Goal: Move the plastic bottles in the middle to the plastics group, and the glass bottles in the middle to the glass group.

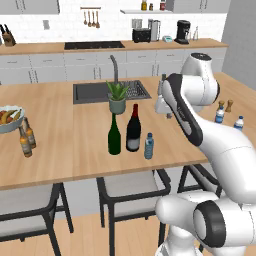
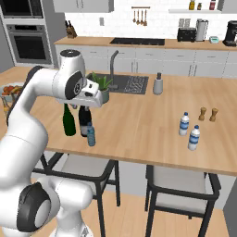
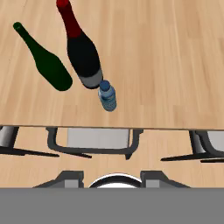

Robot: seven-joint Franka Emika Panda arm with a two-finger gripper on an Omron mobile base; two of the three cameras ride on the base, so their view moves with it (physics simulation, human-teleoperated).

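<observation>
Three bottles stand mid-counter: a slim dark green wine bottle point(image 1: 114, 135) point(image 3: 48, 65), a black wine bottle with a red foil top point(image 1: 133, 129) point(image 3: 83, 54), and a small blue-tinted plastic bottle point(image 1: 149, 146) point(image 3: 107, 95) nearest the front edge. The glass group, two amber bottles point(image 1: 26, 141), is at the far left. The plastics group, two clear blue-capped water bottles point(image 2: 189, 131), stands on the right. My gripper point(image 2: 88, 103) point(image 3: 110, 177) hovers above the middle bottles, open, with nothing between its fingers.
A potted plant point(image 1: 117, 97) and the sink point(image 1: 90, 92) lie behind the middle bottles. A fruit bowl point(image 1: 7, 119) sits by the amber bottles. Two brown shakers point(image 2: 208, 114) and a grey canister point(image 2: 158, 84) stand on the right. Chairs point(image 3: 96, 142) are tucked under the counter's front edge.
</observation>
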